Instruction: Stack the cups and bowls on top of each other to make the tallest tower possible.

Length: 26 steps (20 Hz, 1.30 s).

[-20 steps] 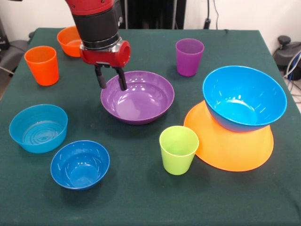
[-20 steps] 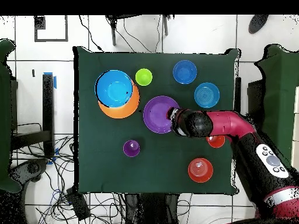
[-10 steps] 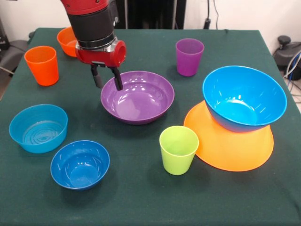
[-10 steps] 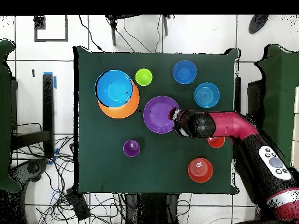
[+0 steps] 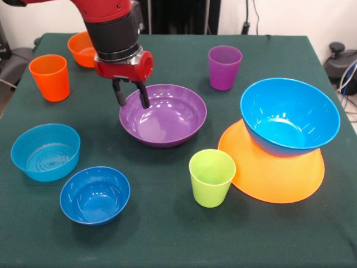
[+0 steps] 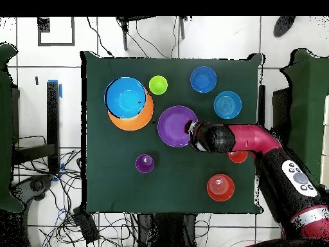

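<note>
Green cloth over the table (image 5: 167, 234), bare along its near edge. Upside-down orange-yellow bowl (image 5: 279, 173), widest piece, right of the purple bowl (image 5: 163, 114), with the big blue bowl (image 5: 289, 115) resting tilted on top: a two-piece tower (image 6: 130, 103). Purple bowl central, open cloth all round it. Red and black arm ending in the gripper (image 5: 132, 95), fingers spread apart astride the purple bowl's left rim, one inside, one outside, clasping nothing. Light blue bowl (image 5: 46, 151) and dark blue bowl (image 5: 95, 194) left of and nearer than the purple bowl. Small orange bowl (image 5: 81, 48) behind the arm. Lime cup (image 5: 212, 177) just beside the orange-yellow rim. Purple cup (image 5: 225, 67) and orange cup (image 5: 50, 77) standing apart.
</note>
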Each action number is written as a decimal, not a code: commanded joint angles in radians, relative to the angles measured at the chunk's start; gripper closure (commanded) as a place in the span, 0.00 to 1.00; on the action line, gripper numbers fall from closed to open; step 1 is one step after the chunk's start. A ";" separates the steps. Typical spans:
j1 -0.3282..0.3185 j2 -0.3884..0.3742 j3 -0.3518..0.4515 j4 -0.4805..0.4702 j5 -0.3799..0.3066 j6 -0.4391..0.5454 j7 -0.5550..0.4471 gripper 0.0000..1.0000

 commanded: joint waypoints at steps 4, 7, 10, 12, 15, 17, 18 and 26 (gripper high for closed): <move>0.026 0.099 -0.033 -0.070 -0.147 0.004 -0.268 0.00; 0.019 0.111 -0.036 -0.077 -0.166 -0.003 -0.269 0.00; 0.011 0.110 -0.025 -0.080 -0.166 0.015 -0.277 0.00; 0.009 0.096 -0.017 -0.071 -0.160 0.025 -0.272 0.00; 0.006 0.079 -0.007 -0.061 -0.151 0.046 -0.272 0.00; 0.005 0.068 0.000 -0.053 -0.143 0.056 -0.272 0.00; 0.004 0.059 0.002 -0.046 -0.137 0.062 -0.272 0.00; -0.002 0.010 0.023 -0.021 -0.101 0.102 -0.282 0.00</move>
